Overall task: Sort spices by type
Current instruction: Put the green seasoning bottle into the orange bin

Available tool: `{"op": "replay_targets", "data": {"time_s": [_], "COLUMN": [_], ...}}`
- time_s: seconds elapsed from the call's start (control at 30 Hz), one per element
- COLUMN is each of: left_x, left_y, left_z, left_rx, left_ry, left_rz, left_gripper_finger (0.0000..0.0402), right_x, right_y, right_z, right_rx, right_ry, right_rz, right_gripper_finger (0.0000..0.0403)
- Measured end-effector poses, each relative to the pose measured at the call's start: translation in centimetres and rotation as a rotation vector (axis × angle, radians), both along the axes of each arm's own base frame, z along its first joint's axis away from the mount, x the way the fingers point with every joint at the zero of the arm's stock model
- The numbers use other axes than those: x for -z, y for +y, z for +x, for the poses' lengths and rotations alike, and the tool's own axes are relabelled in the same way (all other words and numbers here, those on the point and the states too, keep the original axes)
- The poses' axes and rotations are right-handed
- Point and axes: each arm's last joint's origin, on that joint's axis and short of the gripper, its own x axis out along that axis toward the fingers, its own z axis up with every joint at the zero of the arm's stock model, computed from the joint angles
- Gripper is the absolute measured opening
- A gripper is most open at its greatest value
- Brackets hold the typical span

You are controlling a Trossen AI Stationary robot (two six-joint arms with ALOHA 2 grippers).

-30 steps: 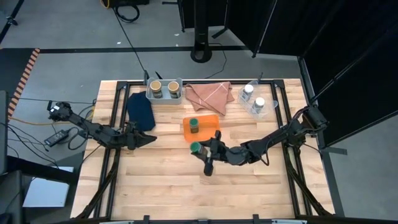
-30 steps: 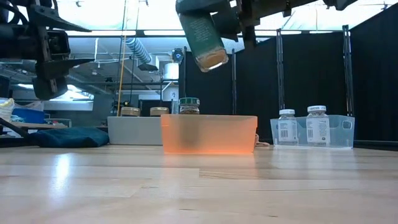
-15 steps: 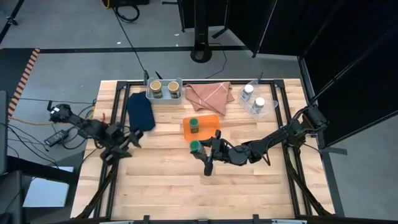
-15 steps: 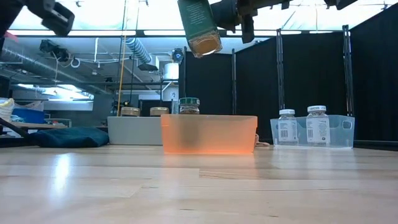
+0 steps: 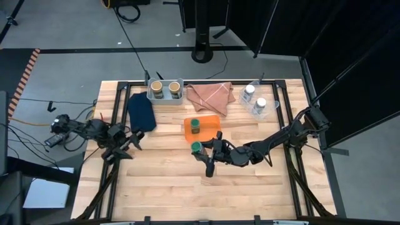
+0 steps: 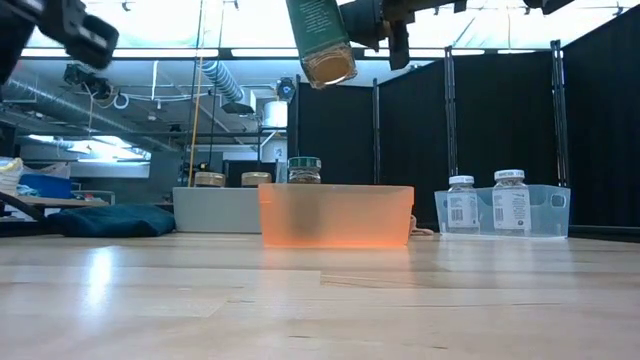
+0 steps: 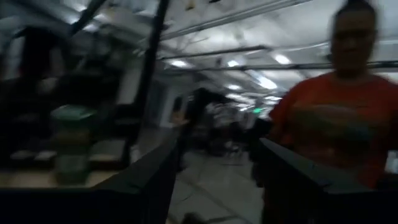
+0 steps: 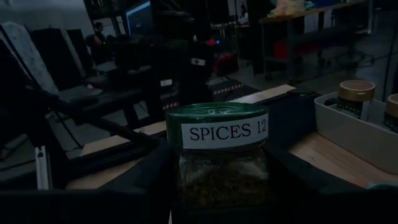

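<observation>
Wooden table (image 5: 162,181): right gripper (image 5: 201,150), jaws clamped on a green-capped jar (image 5: 196,147), holds it aloft just in front of the orange tray (image 5: 211,124). Left gripper (image 5: 128,142) waits at the table's left edge, jaws slightly apart.

two green-capped jars (image 5: 195,147), two tan-capped jars (image 5: 156,87) and two white-capped jars (image 5: 249,90); one orange tray (image 5: 209,122), one grey bin (image 5: 165,97), one clear bin (image 5: 267,111), two cloths (image 5: 209,95), two arms (image 5: 275,140).
</observation>
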Motion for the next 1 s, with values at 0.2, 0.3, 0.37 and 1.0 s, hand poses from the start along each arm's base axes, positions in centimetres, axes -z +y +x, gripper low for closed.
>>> {"op": "replay_targets", "data": {"time_s": [0.2,0.3,0.37,1.0], "left_x": [0.9,0.7,0.8,1.0], "left_y": [0.9,1.1,1.1,1.6], "left_z": [0.7,0.7,0.7,1.0], "left_rx": [-0.222,-0.249,-0.234,-0.425], "left_ry": [0.096,0.073,0.071,0.102], "left_rz": [0.008,0.013,0.021,0.018], "left_gripper_finger": [0.0224,0.0224,0.0224,0.0224], "right_x": [0.5,1.3,2.1,7.1], "right_y": [-0.2,-0.8,-1.2,-1.8], "right_z": [-0.2,-0.6,-1.0,-4.2], "right_rx": [0.03,0.048,0.063,0.182], "right_ry": [0.007,-0.023,-0.047,-0.046], "right_rz": [0.03,0.117,0.202,0.075], "right_gripper_finger": [0.0204,0.0205,0.0205,0.0205]}}
